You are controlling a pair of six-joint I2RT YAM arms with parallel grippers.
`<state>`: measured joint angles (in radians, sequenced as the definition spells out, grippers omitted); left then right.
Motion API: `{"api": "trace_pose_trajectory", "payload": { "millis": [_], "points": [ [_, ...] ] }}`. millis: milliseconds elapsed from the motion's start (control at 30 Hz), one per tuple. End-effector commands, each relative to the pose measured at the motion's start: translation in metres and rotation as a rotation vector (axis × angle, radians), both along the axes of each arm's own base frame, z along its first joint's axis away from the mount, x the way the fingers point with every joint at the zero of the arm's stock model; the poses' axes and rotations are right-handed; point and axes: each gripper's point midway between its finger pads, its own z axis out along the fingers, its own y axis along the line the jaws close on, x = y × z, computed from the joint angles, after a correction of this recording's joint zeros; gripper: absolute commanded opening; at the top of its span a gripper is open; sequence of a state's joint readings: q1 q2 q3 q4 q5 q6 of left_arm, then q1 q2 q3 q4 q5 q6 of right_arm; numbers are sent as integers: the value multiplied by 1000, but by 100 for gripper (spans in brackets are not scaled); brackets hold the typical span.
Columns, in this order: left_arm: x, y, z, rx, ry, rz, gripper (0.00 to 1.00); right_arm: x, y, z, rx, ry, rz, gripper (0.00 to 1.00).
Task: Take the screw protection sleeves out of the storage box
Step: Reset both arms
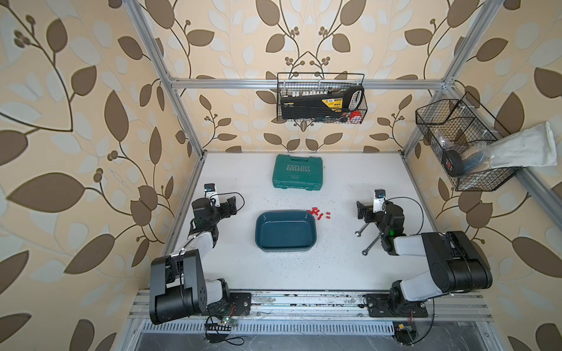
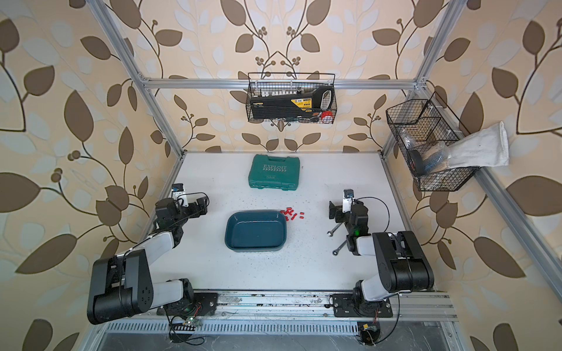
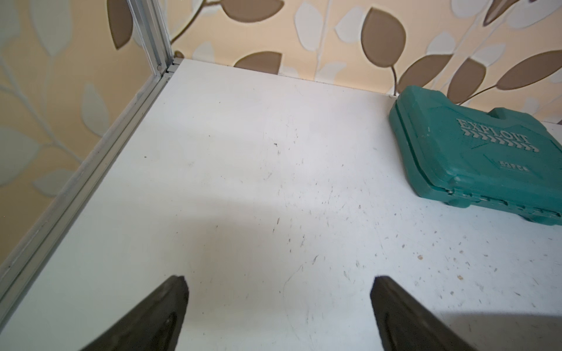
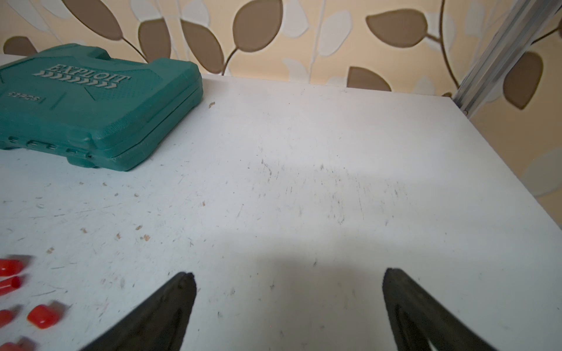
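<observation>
Cream wallpaper with brown leaves wraps an aluminium-framed cell around a white, speckled bench (image 1: 304, 267). At its near edge both arms are bolted to a metal rail. Just ahead of the right arm, two steel wrenches (image 1: 371, 245) lie on the bench, partly under that arm. Mid-bench, between the arms, sits the storage box (image 1: 286, 234), a shallow teal tray with rounded corners that shows only its own smooth floor. The screw protection sleeves (image 1: 317, 212), about ten small red cylinders, lie outside it on the bench in a loose cluster just beside its far right corner, two of them a little apart toward the right arm. The left claw (image 3: 279, 281) hangs over bare bench to the box's left, fingers spread wide with nothing between them. The right claw (image 4: 289, 275) is likewise spread and unloaded, to the right of the sleeves. Farther back lies a closed green case (image 1: 297, 171) lettered "EXPLOIT" above a row of chevrons; the smaller line beneath is too blurred to read. On the back rail hangs a wire basket (image 1: 319, 74) holding a black case with a yellow label, its print too small to read, and a red-and-white round item. A second wire basket (image 1: 431, 121) on the right frame holds a black round object, with a white cloth draped over its rim.
</observation>
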<state>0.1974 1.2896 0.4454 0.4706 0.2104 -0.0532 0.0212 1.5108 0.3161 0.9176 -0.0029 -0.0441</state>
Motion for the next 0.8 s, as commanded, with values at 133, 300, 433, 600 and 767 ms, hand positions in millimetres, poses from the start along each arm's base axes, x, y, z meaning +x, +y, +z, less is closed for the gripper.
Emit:
{"api": "trace_pose_trajectory", "payload": {
  "millis": [133, 300, 433, 600, 767],
  "points": [
    [4, -4, -16, -37, -57, -24, 99, 7, 0, 3, 16, -1, -3, 99],
    [7, -7, -38, -26, -15, -34, 99, 7, 2, 4, 23, 1, 12, 99],
    [9, -6, -39, -27, -1, -20, 99, 8, -2, 2, 36, 10, 2, 99],
    [9, -6, -39, -23, -4, -17, 99, 9, -5, 1, 38, 18, -15, 99],
    [10, -6, -38, -23, -5, -17, 99, 9, -9, 2, 38, 15, -43, 99]
  ]
}}
